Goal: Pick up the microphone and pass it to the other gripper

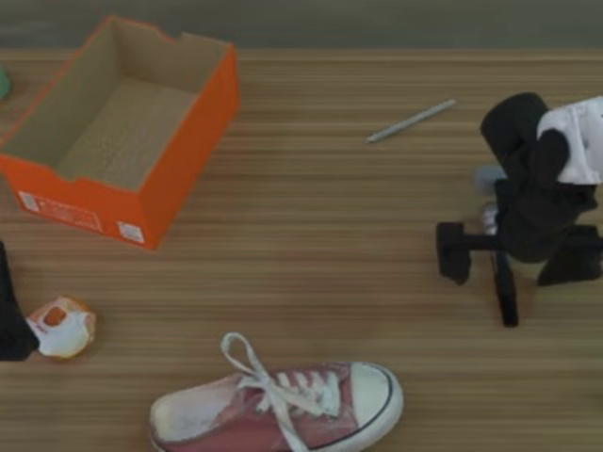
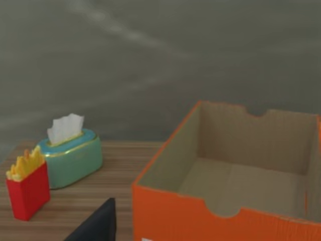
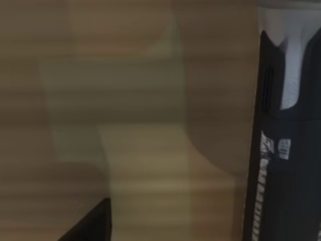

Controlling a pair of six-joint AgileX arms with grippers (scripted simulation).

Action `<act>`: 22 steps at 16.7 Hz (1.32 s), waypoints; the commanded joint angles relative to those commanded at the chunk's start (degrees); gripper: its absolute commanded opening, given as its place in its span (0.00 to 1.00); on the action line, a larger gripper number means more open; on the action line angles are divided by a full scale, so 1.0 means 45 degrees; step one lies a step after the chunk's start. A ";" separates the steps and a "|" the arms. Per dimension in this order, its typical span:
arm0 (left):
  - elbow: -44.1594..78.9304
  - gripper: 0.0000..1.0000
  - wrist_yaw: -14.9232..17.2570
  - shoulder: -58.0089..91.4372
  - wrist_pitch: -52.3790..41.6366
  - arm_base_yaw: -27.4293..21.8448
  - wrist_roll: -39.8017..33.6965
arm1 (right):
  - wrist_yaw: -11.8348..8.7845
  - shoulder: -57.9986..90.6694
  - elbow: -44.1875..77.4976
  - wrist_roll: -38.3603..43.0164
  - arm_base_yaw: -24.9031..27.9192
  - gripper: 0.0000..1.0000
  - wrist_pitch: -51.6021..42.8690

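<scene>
Top view, right tool [image 1: 516,252] spread over microphone [image 1: 506,282], grey stick [image 1: 411,121] beyond, shoe [image 1: 283,410] and orange box [image 1: 122,132] apart.

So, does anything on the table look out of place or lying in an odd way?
The pink shoe lies alone near the table's front edge, outside the empty orange shoebox, its white laces loose. A thin grey stick lies askew. Nothing looks spilled or damaged.

On the desk [image 1: 320,235], the shoebox [image 1: 127,132] sits at left rear, the sneaker [image 1: 283,410] in front, the microphone [image 1: 506,278] at right under the right claw [image 1: 513,250], the pen-like stick [image 1: 412,121] behind.
</scene>
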 joint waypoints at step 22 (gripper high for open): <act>0.0000 1.00 0.0000 0.0000 0.0000 0.0000 0.0000 | 0.0467 -0.0816 0.0177 -0.0307 -0.0035 0.00 -0.0343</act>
